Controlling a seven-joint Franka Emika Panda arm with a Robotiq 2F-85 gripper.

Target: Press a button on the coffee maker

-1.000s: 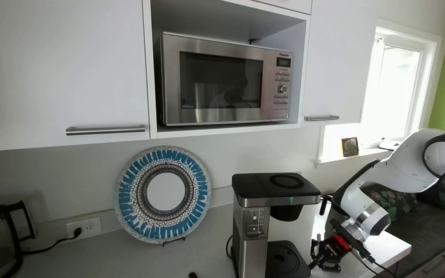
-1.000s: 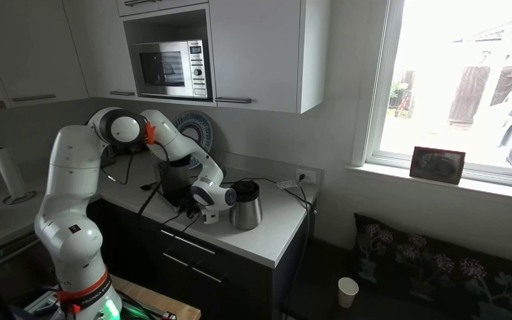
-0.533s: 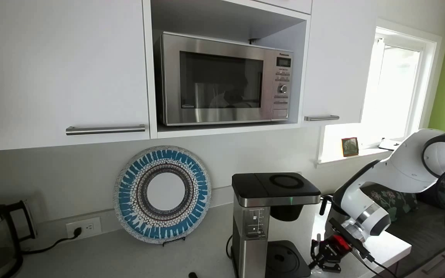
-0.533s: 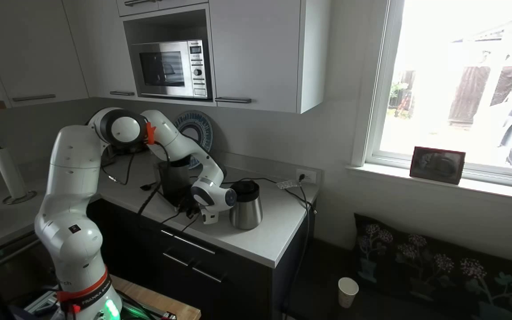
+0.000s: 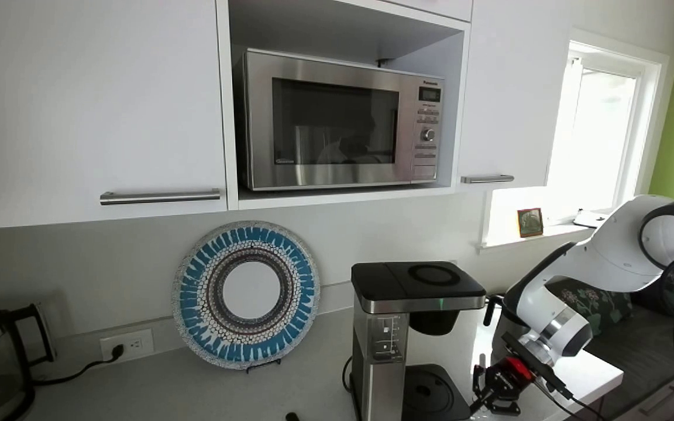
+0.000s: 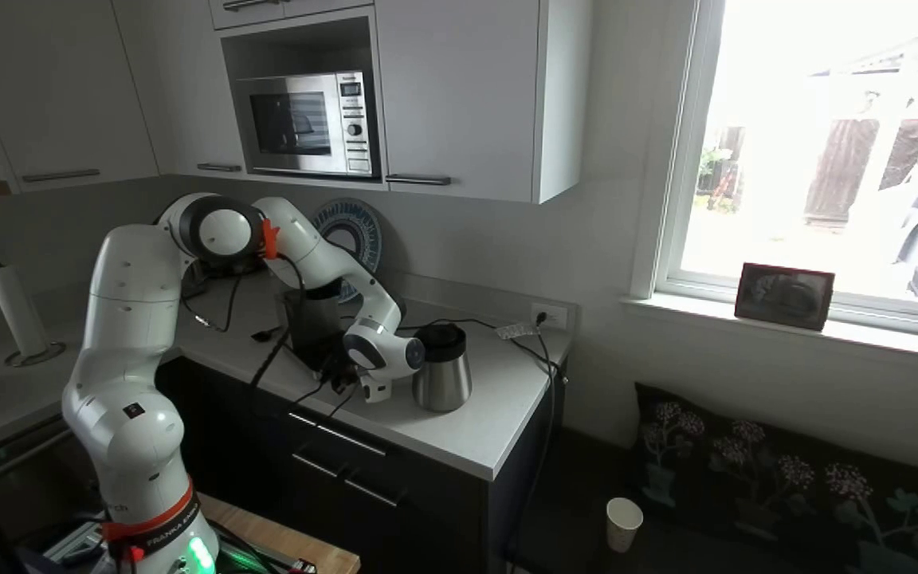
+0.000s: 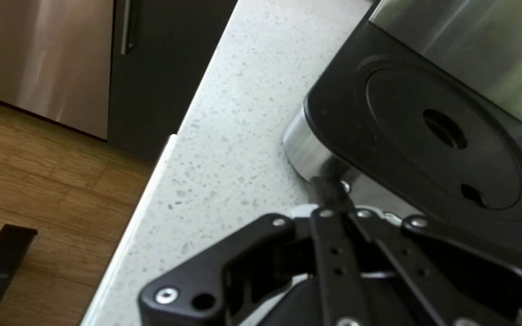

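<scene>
The coffee maker (image 5: 391,340) is black and silver.

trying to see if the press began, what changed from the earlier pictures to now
The tool, beside the coffee maker, has shifted very slightly right and down in an exterior view; nothing was visibly taken hold of or let go. The coffee maker, microwave and patterned disc stayed put.

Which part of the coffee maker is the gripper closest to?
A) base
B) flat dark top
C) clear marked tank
A: in the wrist view, the gripper ends right beside the coffee maker base, though whether they touch isn't clear.
</scene>
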